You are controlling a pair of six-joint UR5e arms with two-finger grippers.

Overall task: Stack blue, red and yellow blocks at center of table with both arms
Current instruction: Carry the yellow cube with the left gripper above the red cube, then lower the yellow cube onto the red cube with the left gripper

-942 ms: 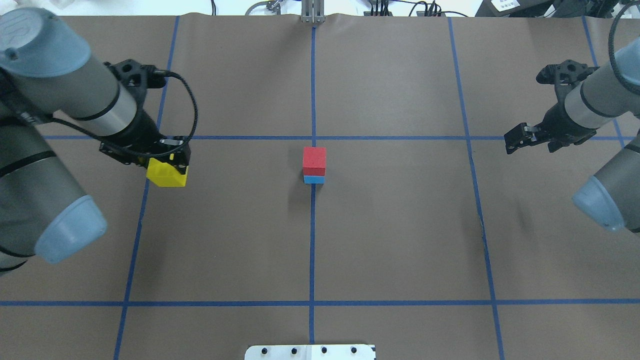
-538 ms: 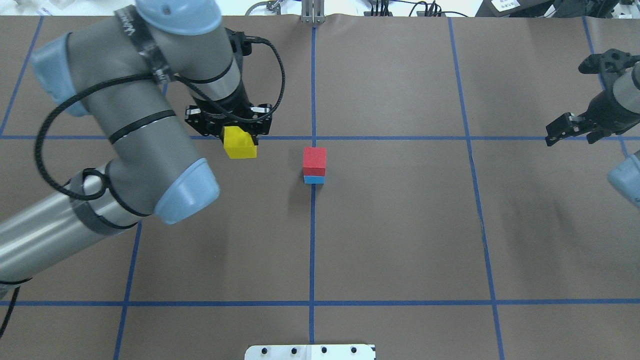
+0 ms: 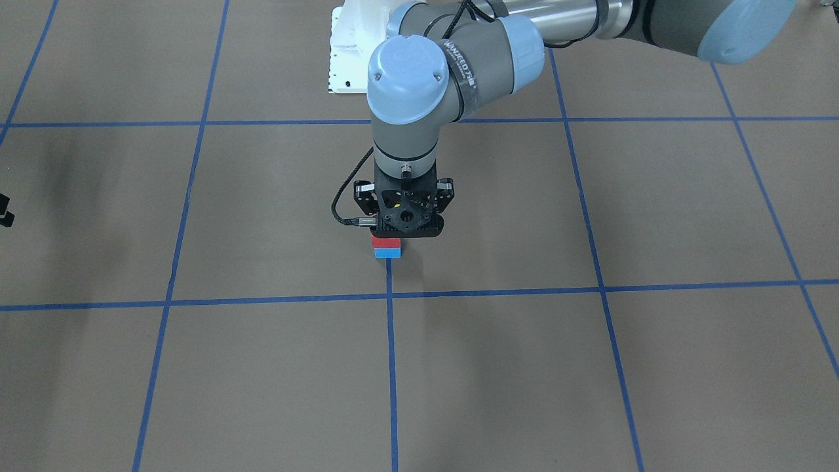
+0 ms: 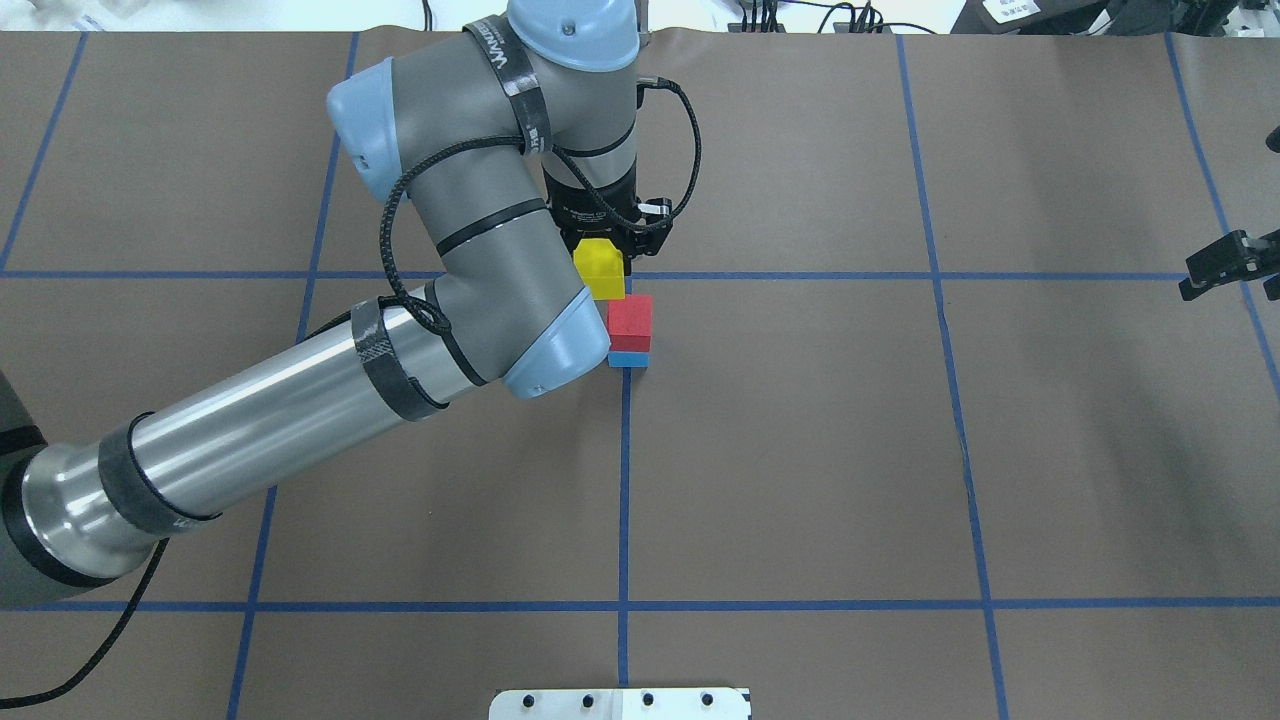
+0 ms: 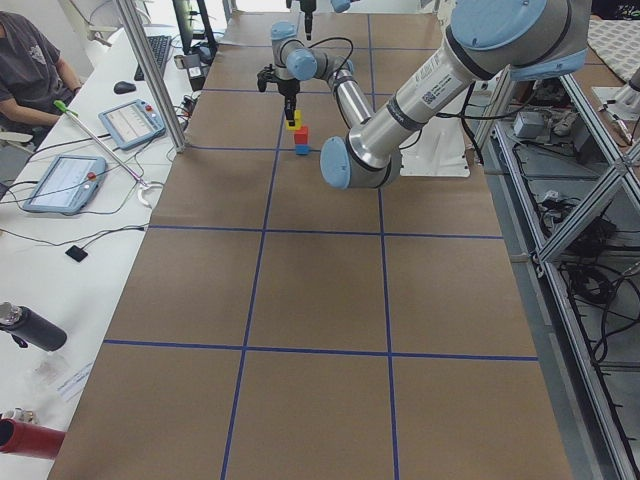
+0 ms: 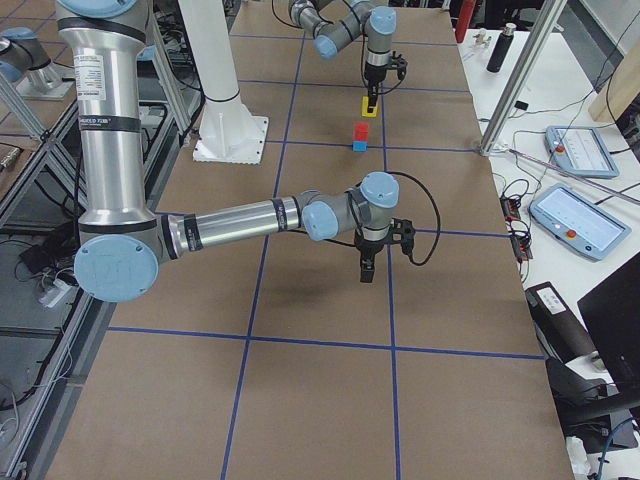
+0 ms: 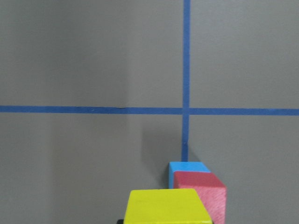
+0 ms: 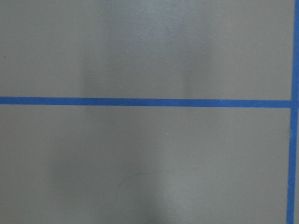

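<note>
Overhead exterior: the left claw, clenched on the yellow block, has swung in from the left; the red block atop the blue block now sits just beside and below it. The right claw has retreated; it is open and empty. Front-facing: red and blue peek out under the claw. Left wrist: yellow hangs slightly off red, so aligning and lowering remain.

You can see white lettering on the black band round the left arm near its wrist, and a printed strip on the right arm; both are too small to read.
</note>
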